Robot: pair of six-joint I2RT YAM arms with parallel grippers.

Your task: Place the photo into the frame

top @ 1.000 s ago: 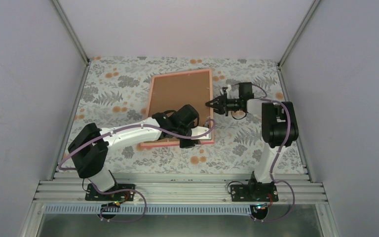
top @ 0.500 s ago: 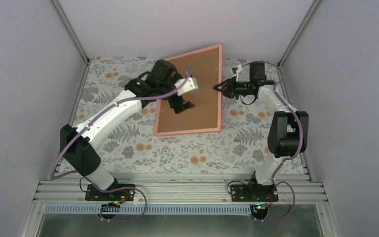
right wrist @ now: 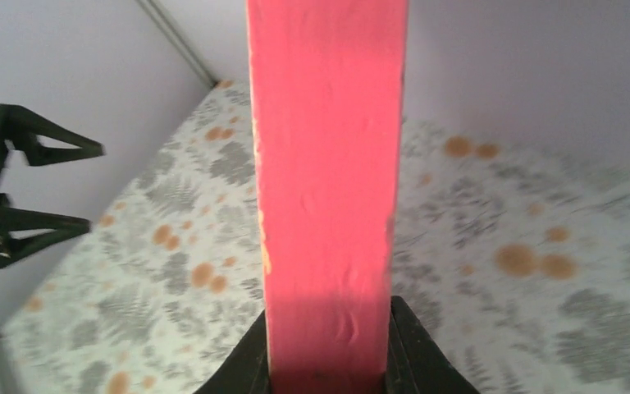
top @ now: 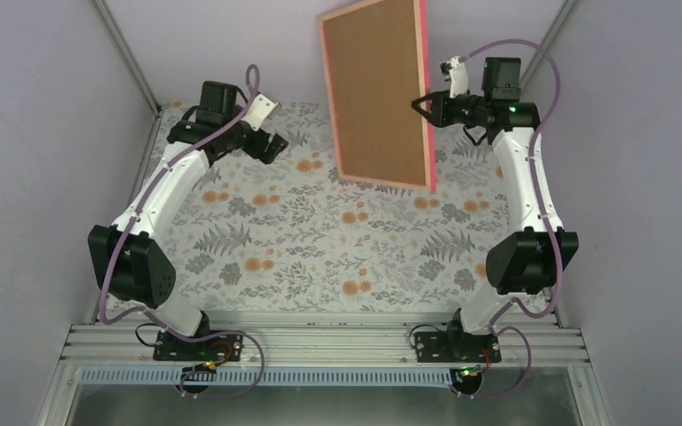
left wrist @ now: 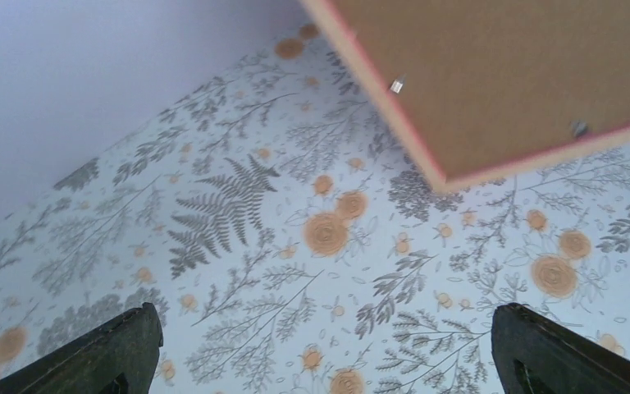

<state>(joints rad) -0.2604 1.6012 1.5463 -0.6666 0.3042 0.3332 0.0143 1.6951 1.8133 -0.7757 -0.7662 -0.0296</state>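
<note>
Right gripper (top: 428,104): closed on the right-hand rail of the large, thin-railed, bright pink rectangular picture frame (right wrist: 328,164), about halfway up.
Frame position: held nearly upright over the far middle of the table, leaning a little, with the lower edge seemingly off the surface.
Hidden: top edge is cut off in the overhead view; only the brown backing board (top: 377,89) faces the camera, so the front cannot be seen.
Left gripper (top: 271,144): jaws spread wide and empty, over the far left of the grey-and-orange floral table cover (top: 320,240), well apart from the frame.
</note>
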